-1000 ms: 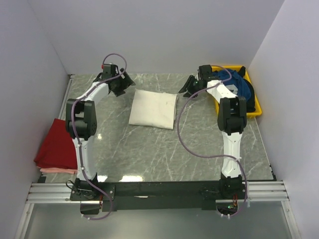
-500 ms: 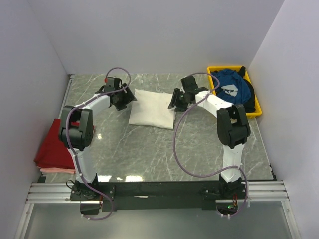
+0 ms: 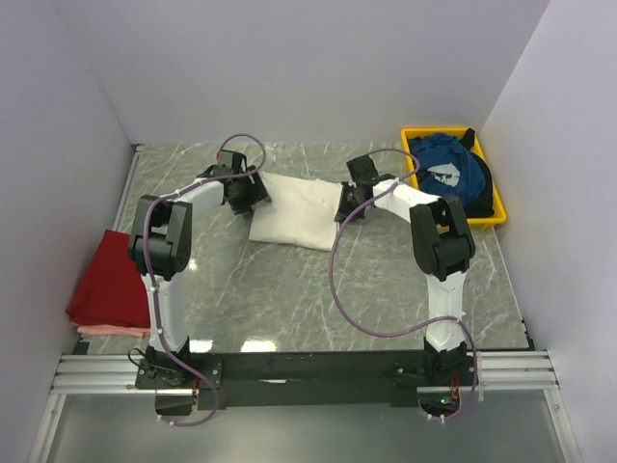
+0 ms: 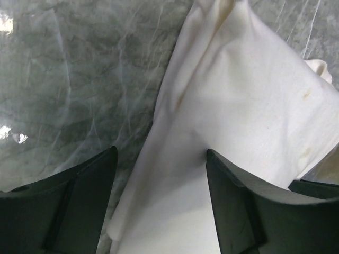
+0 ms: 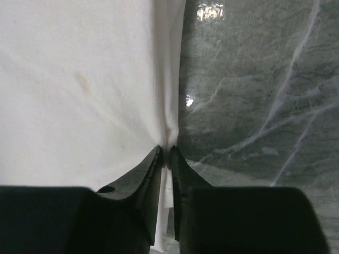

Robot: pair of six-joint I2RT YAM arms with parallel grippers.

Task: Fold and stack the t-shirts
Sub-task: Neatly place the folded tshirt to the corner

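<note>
Folded cream-white t-shirt (image 3: pixel 297 214) lies mid-bench (image 3: pixel 289 299). Right end effector (image 5: pixel 165 154) is clamped on its right edge. Left end effector (image 4: pixel 159 174) has fingers apart, straddling its left edge. Blue t-shirt (image 3: pixel 448 169) is heaped in yellow tray (image 3: pixel 492 221), well right of it. Dark red t-shirt (image 3: pixel 106 280) sits far left of it, at the bench edge. Purple cable (image 3: pixel 335 280) loops just near-right of it.
</note>
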